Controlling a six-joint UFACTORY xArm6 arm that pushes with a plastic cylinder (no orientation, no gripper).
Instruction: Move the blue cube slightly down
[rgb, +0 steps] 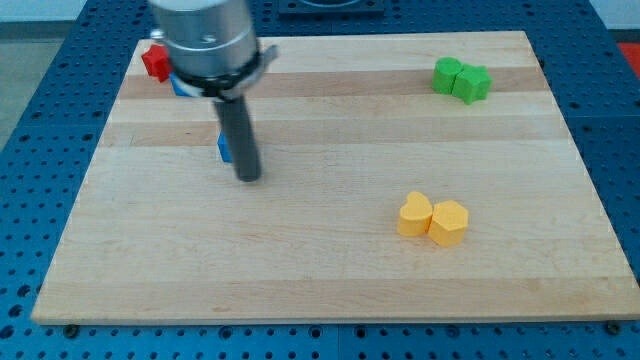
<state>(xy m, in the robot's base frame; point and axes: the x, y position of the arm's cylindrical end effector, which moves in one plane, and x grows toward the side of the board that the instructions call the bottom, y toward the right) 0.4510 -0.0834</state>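
Observation:
The blue cube (224, 148) lies left of the board's middle, mostly hidden behind my dark rod; only a blue sliver shows at the rod's left side. My tip (248, 179) rests on the board just below and right of that cube, very close to it. A second blue block (181, 86) peeks out under the arm's grey body near the view's top left, next to a red block (153, 61).
Two green blocks (461, 79) sit touching at the view's top right. Two yellow blocks (433, 219) sit touching right of centre, lower down. The wooden board (330, 280) lies on a blue perforated table.

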